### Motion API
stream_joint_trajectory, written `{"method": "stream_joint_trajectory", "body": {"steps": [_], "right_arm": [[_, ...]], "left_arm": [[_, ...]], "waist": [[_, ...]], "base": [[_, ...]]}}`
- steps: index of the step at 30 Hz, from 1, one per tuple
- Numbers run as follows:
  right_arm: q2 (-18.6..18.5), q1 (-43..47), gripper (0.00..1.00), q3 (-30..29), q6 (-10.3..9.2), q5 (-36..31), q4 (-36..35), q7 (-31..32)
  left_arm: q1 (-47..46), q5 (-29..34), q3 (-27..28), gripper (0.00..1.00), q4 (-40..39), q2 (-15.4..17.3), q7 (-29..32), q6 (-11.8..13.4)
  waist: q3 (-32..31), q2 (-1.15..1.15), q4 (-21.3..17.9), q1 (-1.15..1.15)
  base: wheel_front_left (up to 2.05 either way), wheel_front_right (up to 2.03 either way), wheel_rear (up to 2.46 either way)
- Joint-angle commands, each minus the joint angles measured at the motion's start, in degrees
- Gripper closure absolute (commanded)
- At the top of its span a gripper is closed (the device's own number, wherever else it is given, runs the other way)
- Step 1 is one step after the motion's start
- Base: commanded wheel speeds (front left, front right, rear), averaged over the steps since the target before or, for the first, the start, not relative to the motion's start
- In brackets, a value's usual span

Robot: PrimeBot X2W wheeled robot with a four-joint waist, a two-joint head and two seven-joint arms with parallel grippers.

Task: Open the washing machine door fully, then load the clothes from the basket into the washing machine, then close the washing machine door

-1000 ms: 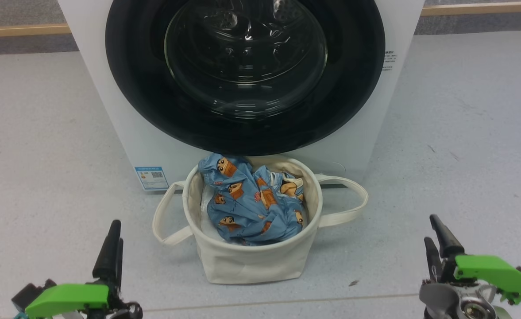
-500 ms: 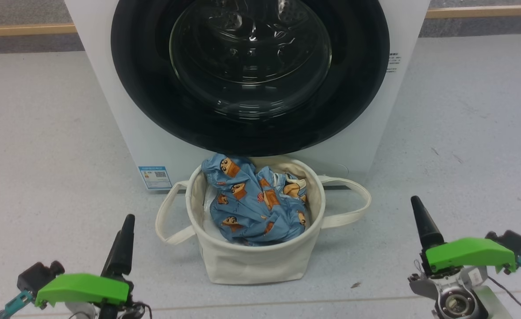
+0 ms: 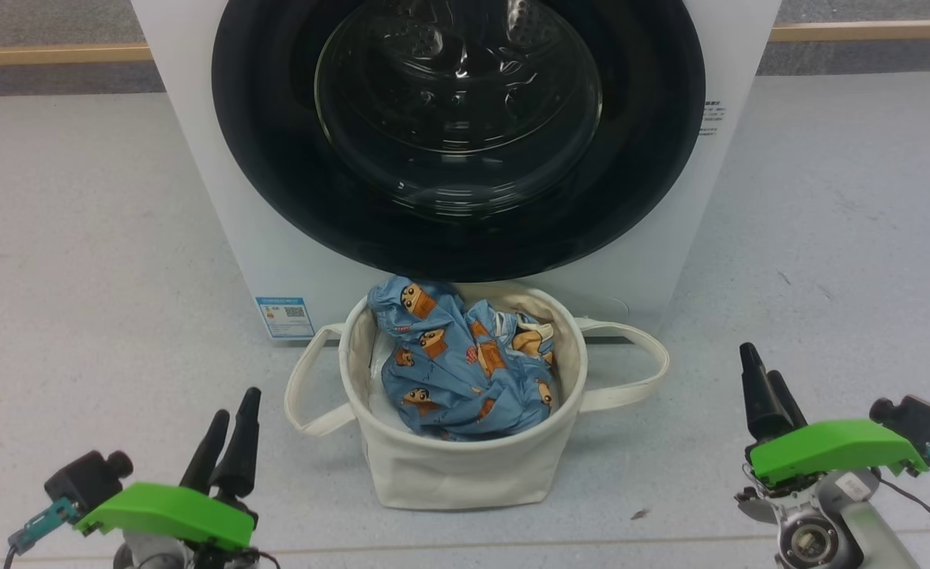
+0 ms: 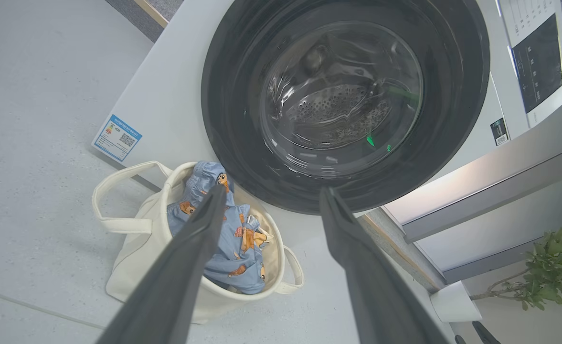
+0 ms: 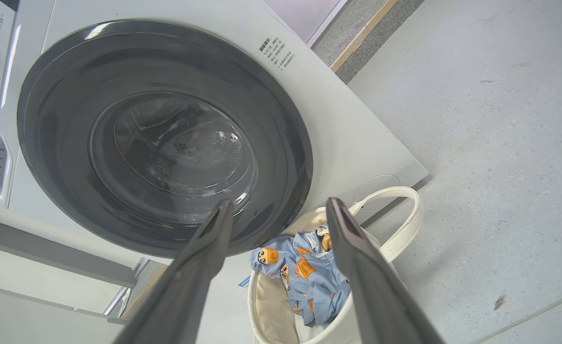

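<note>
The white washing machine (image 3: 220,229) stands ahead with its black-rimmed glass door (image 3: 458,134) flat against its front. Right before it on the floor sits the cream canvas basket (image 3: 465,466), holding the light blue clothes (image 3: 461,367) with orange cartoon faces. My left gripper (image 3: 231,411) hovers low at the basket's left, fingers apart and empty. My right gripper (image 3: 761,371) hovers at the basket's right, open too and holding nothing. Both wrist views look past spread fingers at the door (image 4: 345,100) (image 5: 161,138), the basket (image 4: 132,267) (image 5: 266,310) and the clothes (image 4: 233,248) (image 5: 309,282).
Grey speckled floor (image 3: 69,261) spreads on both sides of the machine. A wooden skirting strip (image 3: 46,54) runs along the back wall. A blue label (image 3: 284,316) is stuck low on the machine's front. The left wrist view catches a green plant (image 4: 555,270) beside the machine.
The head camera has shifted, so the whole scene sits slightly right and lower. Both arms have turned at the wrist; both grippers stay open.
</note>
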Motion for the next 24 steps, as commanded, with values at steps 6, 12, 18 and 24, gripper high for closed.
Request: {"method": "stream_joint_trajectory", "body": {"steps": [6, 12, 18, 24], "right_arm": [[-0.68, -4.38, 0.0, 1.37, 0.01, -5.57, -1.63, -1.24], [-0.69, -5.24, 0.0, 2.14, 0.01, -9.88, -1.22, -1.88], [-0.8, -6.33, 0.0, 3.3, 0.01, -13.92, -0.2, -2.52], [-1.07, -7.34, 0.0, 4.36, 0.01, -17.77, 0.62, -3.16]], "left_arm": [[-4.3, 2.47, 0.82, 0.0, -1.0, 2.36, -1.74, 0.36], [-5.61, 5.53, -0.32, 0.0, -0.37, 3.37, -2.74, 0.61], [-6.73, 8.61, -1.36, 0.0, 0.15, 4.36, -3.75, 1.1], [-7.79, 11.97, -2.58, 0.0, 0.73, 5.39, -4.75, 1.65]], "waist": [[-0.12, 0.0, 0.26, 0.0], [-0.03, 0.0, 0.69, 0.0], [0.07, 0.0, 1.01, 0.0], [0.06, 0.0, 1.36, 0.0]], "base": [[0.0, 0.0, 0.0], [0.0, 0.0, 0.0], [0.0, 0.0, 0.0], [0.0, 0.0, 0.0]]}}
